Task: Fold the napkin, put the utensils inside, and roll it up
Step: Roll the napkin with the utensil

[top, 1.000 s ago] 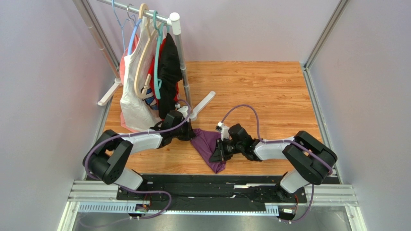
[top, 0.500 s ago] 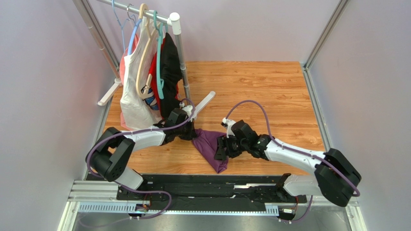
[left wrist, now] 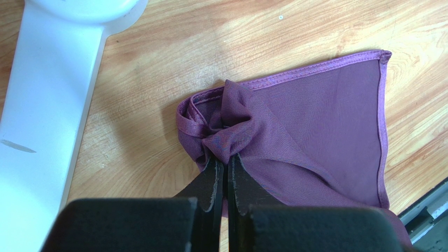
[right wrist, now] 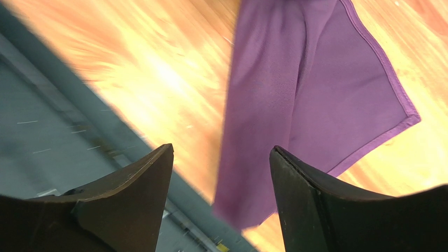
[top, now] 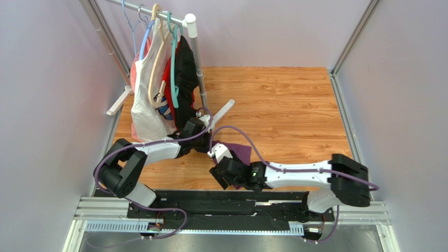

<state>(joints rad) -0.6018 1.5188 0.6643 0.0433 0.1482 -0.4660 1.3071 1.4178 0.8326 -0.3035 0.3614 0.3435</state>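
Observation:
The purple napkin (left wrist: pixel 321 126) lies crumpled on the wooden table (top: pixel 284 100). My left gripper (left wrist: pixel 225 161) is shut on its bunched corner, near the rack's white foot (left wrist: pixel 47 89). From above, only a patch of the napkin (top: pixel 241 152) shows behind my right arm, with my left gripper (top: pixel 205 147) at its left. My right gripper (top: pixel 216 176) stands open at the napkin's near end, by the table's front edge. In the right wrist view the gripper (right wrist: pixel 221 152) holds nothing, and the napkin (right wrist: pixel 315 89) lies just beyond its fingers. The utensils are out of view.
A clothes rack (top: pixel 173 68) with white, red and black garments stands at the back left, one white foot (top: pixel 221 113) reaching toward the napkin. The black base rail (top: pixel 184 198) runs along the table's near edge. Walls close in both sides.
My right gripper opened and let go of the napkin, then rose a little and turned. The left gripper kept its hold and barely moved.

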